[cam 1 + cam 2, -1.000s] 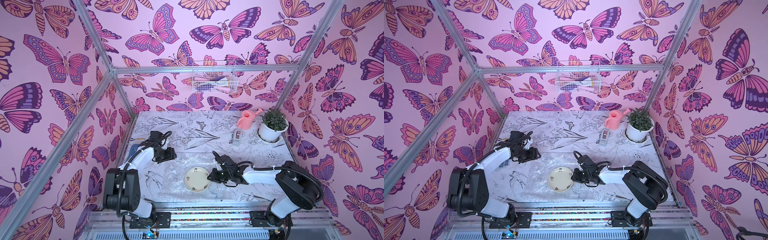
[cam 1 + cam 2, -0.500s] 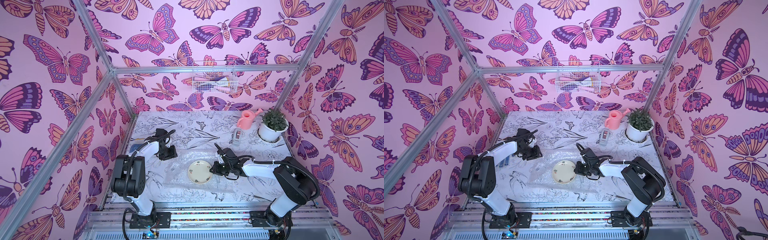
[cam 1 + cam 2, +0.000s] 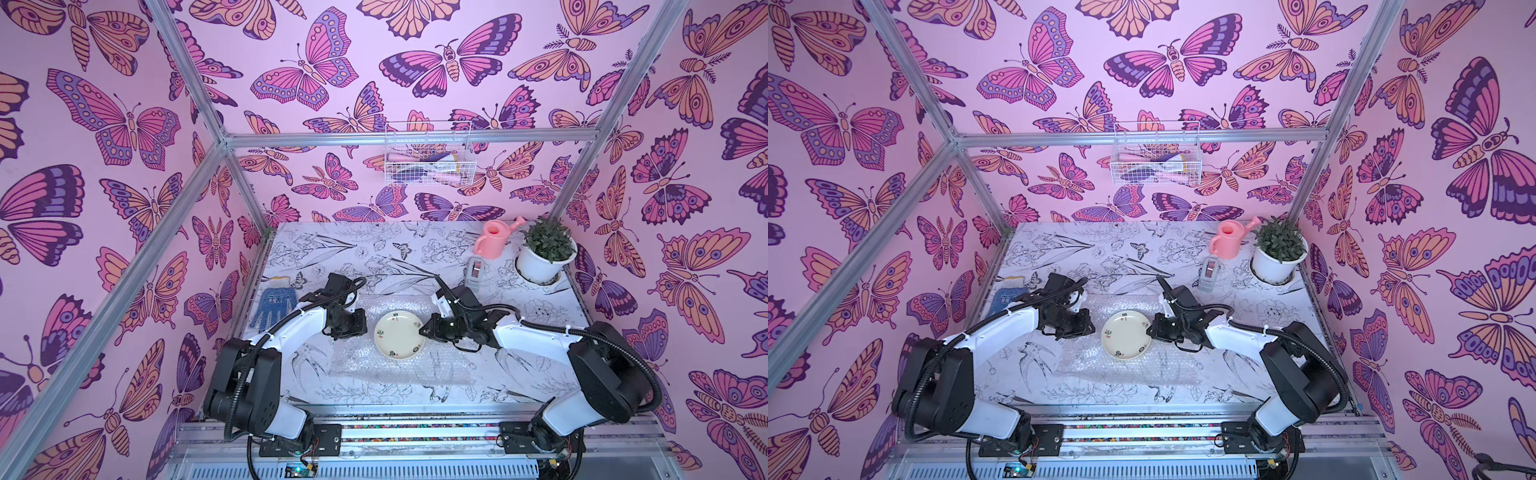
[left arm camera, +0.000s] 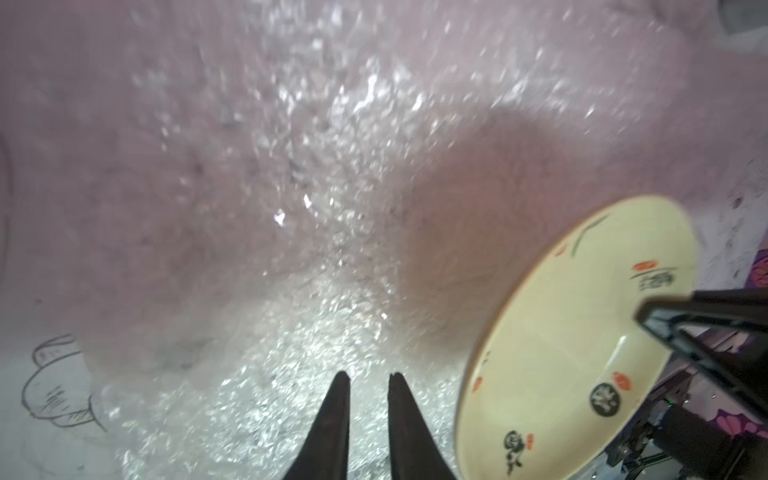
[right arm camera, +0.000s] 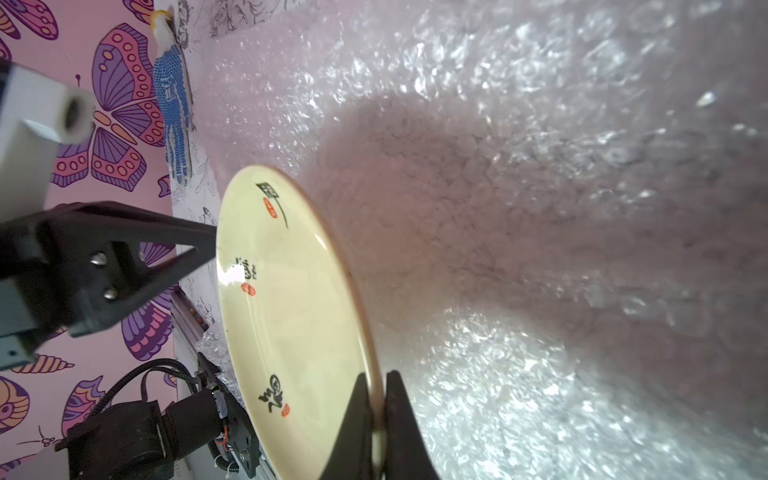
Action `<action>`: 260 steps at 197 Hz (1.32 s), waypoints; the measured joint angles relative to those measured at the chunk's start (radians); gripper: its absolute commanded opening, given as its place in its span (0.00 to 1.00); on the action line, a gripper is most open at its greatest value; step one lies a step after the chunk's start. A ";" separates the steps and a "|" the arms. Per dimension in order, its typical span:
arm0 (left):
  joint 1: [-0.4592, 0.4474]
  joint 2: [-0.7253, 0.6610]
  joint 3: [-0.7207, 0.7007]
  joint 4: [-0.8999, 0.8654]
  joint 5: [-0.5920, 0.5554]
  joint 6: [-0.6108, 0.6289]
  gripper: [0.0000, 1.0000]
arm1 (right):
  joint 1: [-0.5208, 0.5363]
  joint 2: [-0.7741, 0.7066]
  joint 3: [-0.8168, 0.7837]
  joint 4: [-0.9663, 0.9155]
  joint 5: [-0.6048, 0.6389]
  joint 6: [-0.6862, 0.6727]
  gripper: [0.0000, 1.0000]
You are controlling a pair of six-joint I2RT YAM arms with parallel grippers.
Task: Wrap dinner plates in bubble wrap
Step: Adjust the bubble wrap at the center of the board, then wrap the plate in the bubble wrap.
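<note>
The cream-yellow dinner plate (image 3: 399,334) (image 3: 1126,334) hangs just above the bubble wrap (image 3: 395,370) (image 3: 1121,370), casting a shadow on it. My right gripper (image 3: 423,331) (image 5: 376,376) is shut on the plate's right rim (image 5: 286,299). My left gripper (image 3: 351,334) (image 4: 368,376) is just above the wrap's left part, left of the plate (image 4: 573,332). Its fingertips stand a narrow gap apart over the shiny wrap (image 4: 291,208). They do not pinch the sheet.
A blue glove (image 3: 272,305) lies at the table's left edge. At the back right stand a grey tape dispenser (image 3: 475,271), a pink watering can (image 3: 492,240) and a white plant pot (image 3: 546,253). A wire basket (image 3: 428,158) hangs on the back wall.
My right gripper has carried the plate a little toward the back over the wrap. My left gripper has moved right and nearer over the wrap's left part, and its fingers have narrowed.
</note>
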 measured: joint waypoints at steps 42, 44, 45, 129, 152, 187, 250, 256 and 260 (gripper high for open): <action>0.000 0.003 -0.061 0.018 -0.001 -0.025 0.14 | 0.000 0.113 -0.031 0.044 -0.015 0.006 0.00; 0.000 0.003 -0.062 0.019 -0.001 -0.025 0.13 | 0.000 0.117 -0.033 0.048 -0.018 0.005 0.00; 0.000 0.003 -0.062 0.020 -0.001 -0.025 0.13 | 0.000 0.118 -0.033 0.049 -0.019 0.003 0.01; -0.155 -0.026 0.070 0.048 -0.008 -0.115 0.07 | 0.010 -0.121 -0.017 -0.208 0.134 -0.168 0.60; -0.207 0.081 0.122 0.076 0.014 -0.127 0.04 | 0.066 -0.234 0.010 -0.297 0.156 -0.315 0.60; -0.247 0.225 0.142 0.114 0.040 -0.145 0.03 | 0.309 -0.268 0.005 -0.355 0.229 -0.606 0.64; -0.246 0.298 0.151 0.134 0.055 -0.145 0.01 | 0.526 -0.093 -0.006 -0.362 0.480 -0.859 0.62; -0.246 0.298 0.151 0.135 0.055 -0.144 0.01 | 0.532 -0.076 -0.005 -0.363 0.502 -0.872 0.61; -0.246 0.298 0.151 0.135 0.055 -0.144 0.01 | 0.535 -0.065 -0.003 -0.364 0.516 -0.880 0.61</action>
